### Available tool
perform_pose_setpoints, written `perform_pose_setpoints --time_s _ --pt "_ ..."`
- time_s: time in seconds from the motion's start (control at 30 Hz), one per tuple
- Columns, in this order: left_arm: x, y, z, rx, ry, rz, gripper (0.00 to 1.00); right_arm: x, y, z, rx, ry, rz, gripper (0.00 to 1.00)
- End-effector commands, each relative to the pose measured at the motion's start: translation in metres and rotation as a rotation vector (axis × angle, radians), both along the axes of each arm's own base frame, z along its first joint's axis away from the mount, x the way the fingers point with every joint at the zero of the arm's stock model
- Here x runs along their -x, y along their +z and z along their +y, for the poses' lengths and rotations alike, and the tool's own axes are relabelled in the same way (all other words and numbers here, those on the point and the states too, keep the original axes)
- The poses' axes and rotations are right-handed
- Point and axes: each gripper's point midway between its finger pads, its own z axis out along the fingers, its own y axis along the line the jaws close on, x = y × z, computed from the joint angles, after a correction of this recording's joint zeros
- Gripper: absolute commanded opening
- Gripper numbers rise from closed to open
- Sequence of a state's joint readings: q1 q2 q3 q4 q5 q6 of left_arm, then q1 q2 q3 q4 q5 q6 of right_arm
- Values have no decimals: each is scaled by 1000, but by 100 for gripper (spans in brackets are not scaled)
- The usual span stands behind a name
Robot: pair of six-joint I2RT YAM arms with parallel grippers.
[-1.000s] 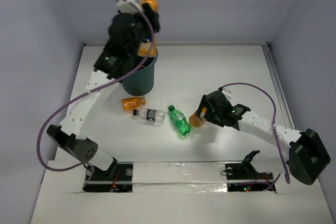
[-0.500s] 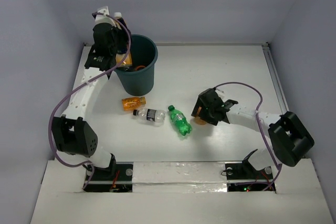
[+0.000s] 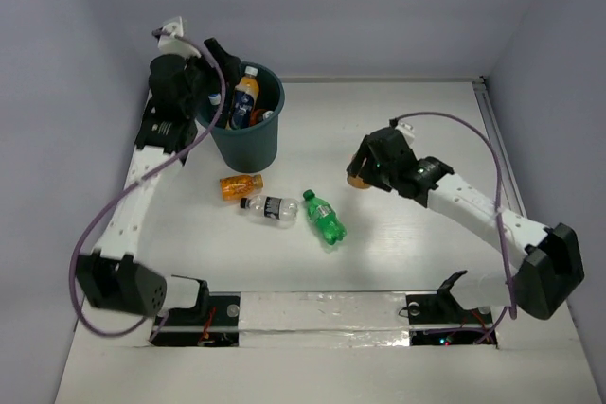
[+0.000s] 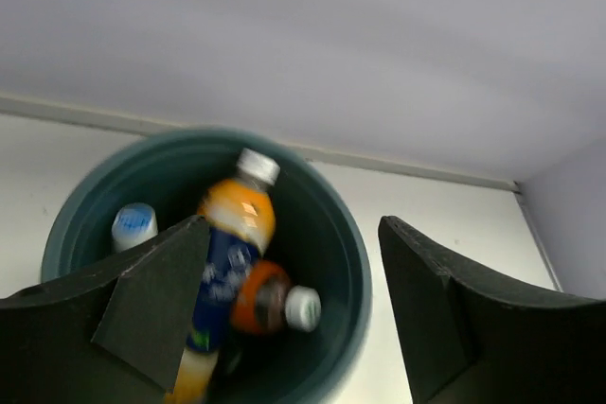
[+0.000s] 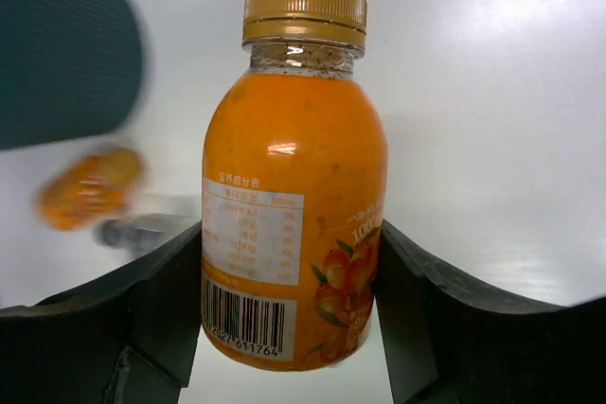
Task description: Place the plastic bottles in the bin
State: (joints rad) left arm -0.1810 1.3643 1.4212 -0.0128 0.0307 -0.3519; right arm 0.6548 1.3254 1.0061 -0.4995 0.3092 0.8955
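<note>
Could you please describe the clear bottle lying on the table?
Find the dark teal round plastic bin. Three bottles lie near it; take the middle one, the clear plastic bottle with a dark label, between the small orange plastic bottle and the green plastic bottle.

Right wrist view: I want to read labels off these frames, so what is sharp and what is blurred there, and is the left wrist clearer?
Right wrist: the held orange bottle is sharp, barcode legible, a glare spot on its shoulder; the bin and the lying orange bottle behind are smeared. Left wrist: the blue-labelled bottle in the bin is soft, its label unreadable.
</note>
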Motion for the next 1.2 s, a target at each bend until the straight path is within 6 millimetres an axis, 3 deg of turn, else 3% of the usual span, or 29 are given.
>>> perform_pose_setpoints --time_s 0.0,0.03,0.07,0.1,0.13,0.17,0.2,0.23,0.27,0.3,0.33,0.37,0.4,0.47,0.5,0.53,0.57,0.6,0.63,0.67,0.7,0.73,0.77,0.8,0.9,0.97,1.0,1.1,1.17 --pt "56 17 3 68 -32 -38 70 -29 128 10 -91 43 -288 48" --pt "74 18 8 91 -13 -34 68 -38 170 20 -122 75 -364 48" --pt "74 -4 8 95 -6 22 67 -42 190 25 -136 93 -401 48" --pt "89 -17 12 104 4 45 64 -45 207 34 -152 120 -434 48" --pt "99 -32 14 111 16 94 62 -54 211 49 -150 167 -440 49" --pt "107 -43 15 125 17 123 61 -58 246 61 -189 195 -506 49" --pt "119 -56 17 155 31 156 59 -63 257 69 -201 216 -528 49" --pt "128 -74 18 163 42 223 58 -73 249 90 -197 265 -511 49" --pt "138 -83 17 179 40 255 56 -78 279 98 -233 281 -568 49" --pt "147 -108 17 206 56 349 53 -79 286 111 -248 311 -583 49" --pt "153 -119 15 225 59 389 51 -81 294 125 -266 344 -606 49" --pt "160 -129 10 246 35 429 48 -93 281 143 -267 376 -586 50" --pt "170 -147 6 265 22 474 41 -90 306 155 -309 401 -634 50" --pt "181 -162 -4 334 -10 524 23 -93 316 177 -346 444 -667 52" --pt "190 -181 -9 353 -23 573 9 -98 320 193 -366 464 -682 52" --pt "192 -187 -13 395 -26 594 3 -102 324 201 -391 470 -693 52" --pt "198 -193 -21 419 -53 620 0 -101 325 212 -410 492 -698 52" --pt "203 -203 -22 438 -51 641 0 -111 308 230 -409 500 -674 53" --pt "206 -203 -26 468 -57 644 0 -108 325 235 -452 525 -702 54" --pt "207 -204 -26 483 -51 641 0 -107 323 244 -461 538 -697 56" --pt "211 -207 -26 499 -48 640 9 -110 319 249 -462 542 -689 58" --pt "211 -206 -27 515 -50 632 23 -119 300 257 -445 543 -651 62" --pt "214 -205 -28 541 -49 633 36 -114 306 262 -459 557 -662 75" --pt "218 -214 -30 548 -53 658 61 -115 301 264 -455 561 -652 82" --pt "227 -230 -34 588 -52 710 87 -114 290 259 -422 557 -636 91" --pt "230 -236 -36 611 -51 729 93 -107 299 249 -411 553 -662 94" --pt "233 -244 -36 629 -42 751 97 -108 283 249 -387 558 -633 95" --pt "235 -258 -39 657 -32 789 99 -99 288 239 -375 556 -634 96" --pt "234 -261 -41 675 -27 797 99 -96 278 233 -361 553 -617 95"
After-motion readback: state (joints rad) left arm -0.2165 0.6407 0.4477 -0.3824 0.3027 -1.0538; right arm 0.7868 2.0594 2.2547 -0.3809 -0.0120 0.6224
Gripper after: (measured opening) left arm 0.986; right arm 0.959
